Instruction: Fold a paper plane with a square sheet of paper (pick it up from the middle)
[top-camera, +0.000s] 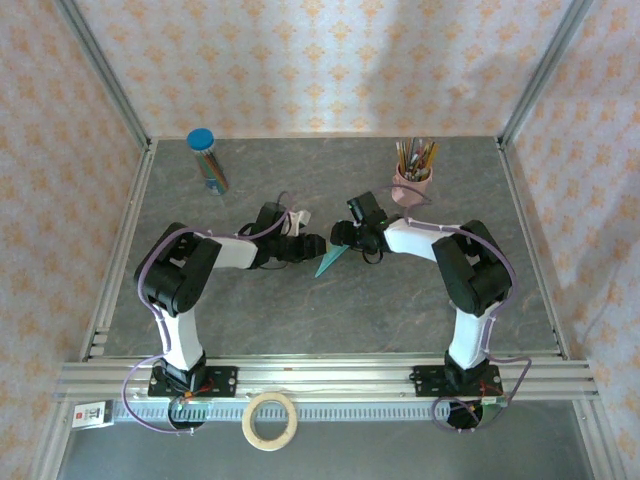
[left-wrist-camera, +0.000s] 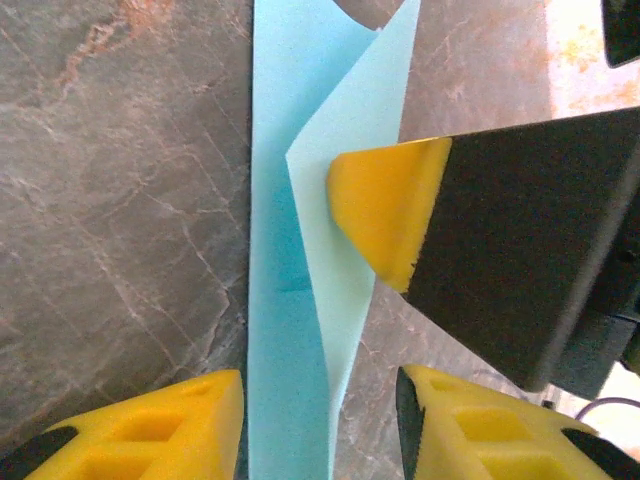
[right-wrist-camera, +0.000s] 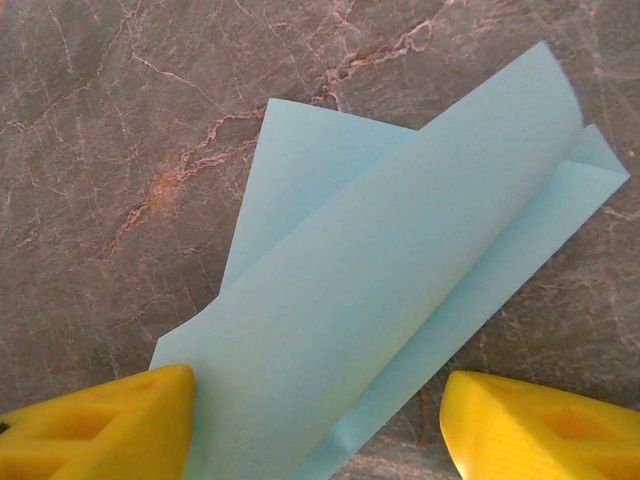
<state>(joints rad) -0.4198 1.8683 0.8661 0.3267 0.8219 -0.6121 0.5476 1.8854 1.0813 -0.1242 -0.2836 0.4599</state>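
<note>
right gripper (top-camera: 344, 238) near cup (top-camera: 411, 191) of pencils (top-camera: 414, 155)

Light turquoise paper (top-camera: 330, 261), creased into a narrow pointed strip, top flap curling up loose

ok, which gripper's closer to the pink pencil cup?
Right. The right gripper is at the table's middle, to the left of the pink pencil cup and nearer the arm bases. The left gripper faces it from further left, so it is farther away.
</note>
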